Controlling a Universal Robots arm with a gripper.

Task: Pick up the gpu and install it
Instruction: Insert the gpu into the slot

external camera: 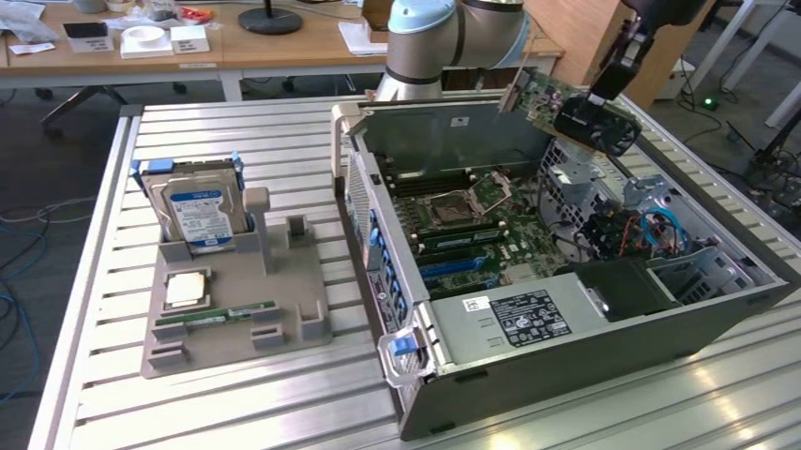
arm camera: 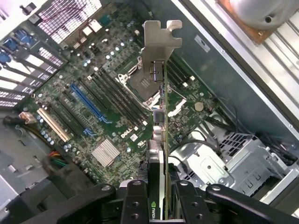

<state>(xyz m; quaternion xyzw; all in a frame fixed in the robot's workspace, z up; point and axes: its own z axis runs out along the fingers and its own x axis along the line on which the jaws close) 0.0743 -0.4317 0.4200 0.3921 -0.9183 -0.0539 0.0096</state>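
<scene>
1. The hand (arm camera: 161, 198), closed partway, clamps the gpu (arm camera: 159, 116) edge-on.
2. The gpu hangs above the motherboard (arm camera: 107, 126), clear of it, its long axis running straight out from the hand (silver bracket farthest).

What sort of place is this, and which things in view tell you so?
Probably a robotics lab: a robot gripper holds the gpu over an open computer case on a slatted metal table, with desks behind.

Silver-blue arm (external camera: 426, 42), black bolted end effector (arm camera: 161, 204)
</scene>
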